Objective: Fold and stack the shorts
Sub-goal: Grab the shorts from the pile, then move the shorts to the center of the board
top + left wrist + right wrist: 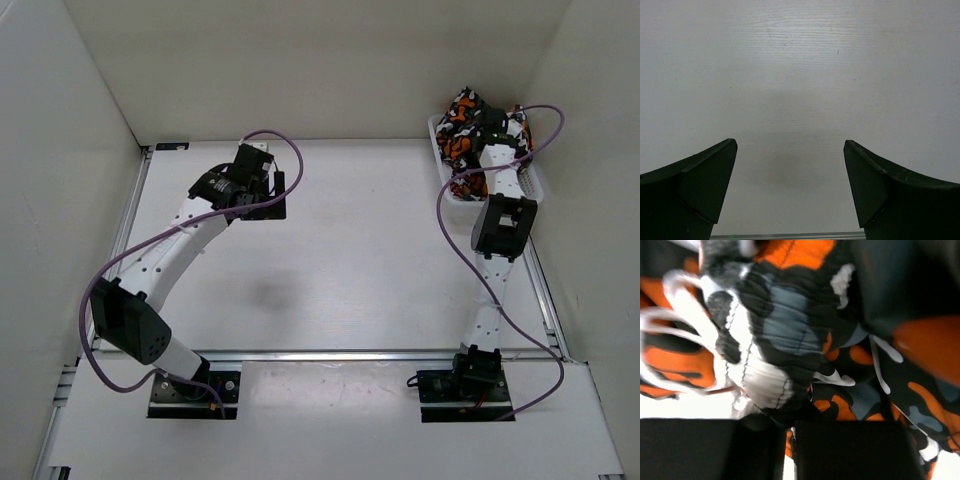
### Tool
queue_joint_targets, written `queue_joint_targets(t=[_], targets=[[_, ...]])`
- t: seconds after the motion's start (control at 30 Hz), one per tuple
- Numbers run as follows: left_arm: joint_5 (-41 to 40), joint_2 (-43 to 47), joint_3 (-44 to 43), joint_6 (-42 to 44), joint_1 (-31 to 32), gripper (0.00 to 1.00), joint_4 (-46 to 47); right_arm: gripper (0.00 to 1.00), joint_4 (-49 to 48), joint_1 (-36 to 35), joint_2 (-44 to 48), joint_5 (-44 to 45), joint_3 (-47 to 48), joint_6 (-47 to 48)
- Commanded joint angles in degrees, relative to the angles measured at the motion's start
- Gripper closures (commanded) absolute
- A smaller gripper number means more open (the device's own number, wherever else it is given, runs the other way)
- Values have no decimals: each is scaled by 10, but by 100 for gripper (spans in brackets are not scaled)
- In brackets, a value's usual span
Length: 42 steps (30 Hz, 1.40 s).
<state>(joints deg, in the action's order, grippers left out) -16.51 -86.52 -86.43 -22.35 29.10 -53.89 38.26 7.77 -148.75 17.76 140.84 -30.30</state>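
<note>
Right gripper (790,447) pinching shorts (775,335) in basket (528,182); left gripper (790,145) spread wide.

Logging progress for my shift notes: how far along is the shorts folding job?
Nothing looks done: no folded shorts lie on the table. In hand: the right gripper is down in the basket, and its fingers seem closed on the shorts bunched there. The left gripper hangs open over bare table. Left to do: lifting them out, folding and stacking.
</note>
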Motion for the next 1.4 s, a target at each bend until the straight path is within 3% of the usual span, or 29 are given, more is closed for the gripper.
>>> queue_joint_targets(t=[0.0,0.13,0.3,0.4,0.6,0.8,0.9,1.03,1.07,1.1,1.17,1.2,1.3,1.37], targets=[[-14,10,-22,9,1,1,10,100,-65,-5,79,42,-22,-10],[-9,33,-22,3,1,1,10,100,-108,-18,189,51,-124,-2],[-9,75,-8,-8,1,1,-2,100,-127,-28,344,-9,-209,11],[-23,105,-8,-13,1,1,-16,100,-127,-40,417,-64,-210,31],[-34,135,-25,-30,-62,1,-63,100,-114,-95,544,-248,-157,72],[3,158,-58,-31,-120,1,-87,100,-108,-186,627,-337,-192,99],[50,181,-52,-25,-147,1,-77,100,-108,-278,693,-362,-285,99],[132,206,-12,-30,-160,1,-50,100,-114,-361,773,-320,-513,106],[143,212,-2,-31,-160,1,-41,97,-114,-368,788,-296,-553,75],[160,212,22,-31,-160,1,-34,66,-97,-368,810,-279,-588,61],[208,212,48,-31,-155,1,-17,30,-64,-356,822,-273,-652,56],[219,204,74,-25,-143,1,-10,17,-27,-346,830,-252,-666,56],[257,167,134,-31,-116,1,4,19,8,-327,844,-196,-711,18],[285,145,166,-38,-94,2,17,29,8,-319,850,-196,-727,10]])
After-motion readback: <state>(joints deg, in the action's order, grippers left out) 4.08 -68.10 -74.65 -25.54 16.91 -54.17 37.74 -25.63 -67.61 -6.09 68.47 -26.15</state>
